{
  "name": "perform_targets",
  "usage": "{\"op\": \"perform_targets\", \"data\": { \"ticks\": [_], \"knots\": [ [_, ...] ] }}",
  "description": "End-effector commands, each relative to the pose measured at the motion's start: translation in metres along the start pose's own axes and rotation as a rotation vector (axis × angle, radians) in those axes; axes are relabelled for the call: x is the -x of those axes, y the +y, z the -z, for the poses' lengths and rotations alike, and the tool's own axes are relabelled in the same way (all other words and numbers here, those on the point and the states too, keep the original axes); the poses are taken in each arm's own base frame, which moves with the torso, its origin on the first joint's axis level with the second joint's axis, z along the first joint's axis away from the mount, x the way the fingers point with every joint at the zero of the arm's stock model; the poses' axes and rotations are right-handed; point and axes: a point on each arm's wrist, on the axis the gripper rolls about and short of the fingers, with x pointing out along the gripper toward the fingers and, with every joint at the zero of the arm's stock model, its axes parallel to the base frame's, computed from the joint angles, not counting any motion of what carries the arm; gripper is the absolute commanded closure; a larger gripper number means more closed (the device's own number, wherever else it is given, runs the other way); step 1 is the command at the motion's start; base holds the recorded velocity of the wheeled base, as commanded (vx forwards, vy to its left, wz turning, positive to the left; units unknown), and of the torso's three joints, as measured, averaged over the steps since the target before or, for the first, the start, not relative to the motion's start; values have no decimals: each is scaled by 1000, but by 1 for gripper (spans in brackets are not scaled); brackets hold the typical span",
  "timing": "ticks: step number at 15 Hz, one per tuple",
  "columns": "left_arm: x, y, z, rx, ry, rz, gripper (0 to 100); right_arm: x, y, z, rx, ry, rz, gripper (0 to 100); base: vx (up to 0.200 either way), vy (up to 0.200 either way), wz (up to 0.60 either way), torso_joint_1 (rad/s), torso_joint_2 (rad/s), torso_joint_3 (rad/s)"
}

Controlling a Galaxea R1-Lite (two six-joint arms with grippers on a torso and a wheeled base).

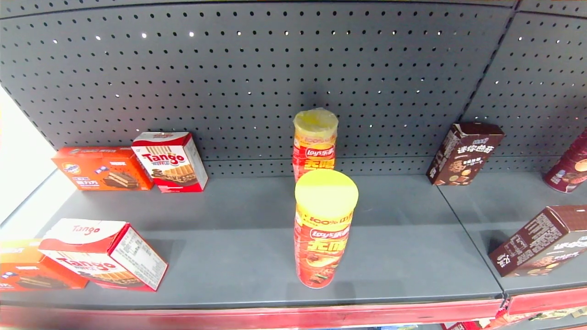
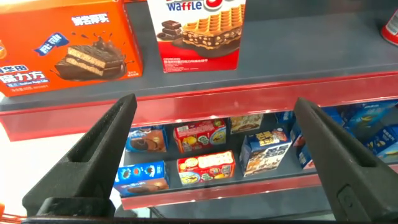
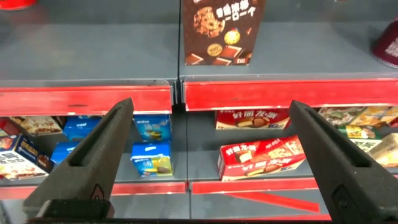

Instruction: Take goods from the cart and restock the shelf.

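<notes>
**Restocking station, both arms ahead of the shelf.** The left tool [image 2: 211,168] and the right tool [image 3: 208,162] each stand with fingers spread wide and nothing between them. Both face the red front edge [image 1: 257,314] of the dark grey metal shelf [image 1: 220,229].

The left tool is aimed at the shelf's left end, where a flat orange cardboard box [image 2: 62,46] lies just beside a red-and-white wafer box [image 2: 199,31]. The right tool is aimed at the seam between two shelf bays, under an upright brown cookie box [image 3: 221,31].

At mid-shelf two red cylindrical chip cans with yellow lids stand one behind the other, the front can [image 1: 323,229] near the edge and the rear can [image 1: 315,142] against the perforated back panel. Their long axes are vertical. Bare shelf lies on either side of them.

Since both tools are empty, the step in hand is judged to be a fresh pick from the cart. Which arm is nearer to the cart cannot be told.

The packs carry printed names and pictures: layered chocolate wafer, waffle sticks, cookies. The print is not transcribed here.
</notes>
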Motion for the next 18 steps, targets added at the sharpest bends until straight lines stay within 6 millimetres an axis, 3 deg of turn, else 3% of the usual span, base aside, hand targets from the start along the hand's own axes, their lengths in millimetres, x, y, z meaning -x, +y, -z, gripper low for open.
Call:
{"op": "perform_targets", "data": {
  "ticks": [1,14,18],
  "knots": [
    [0,0,0,-1,0,1,0,0,0,0,0,1,0,0,0,0,0,0,0,0],
    [0,0,0,0,0,1,0,0,0,0,0,1,0,0,-31,0,0,0,1,0],
    [0,0,0,2,0,0,0,0,0,0,-1,0,0,0,0,0,300,4,2,4]
  ]
}}
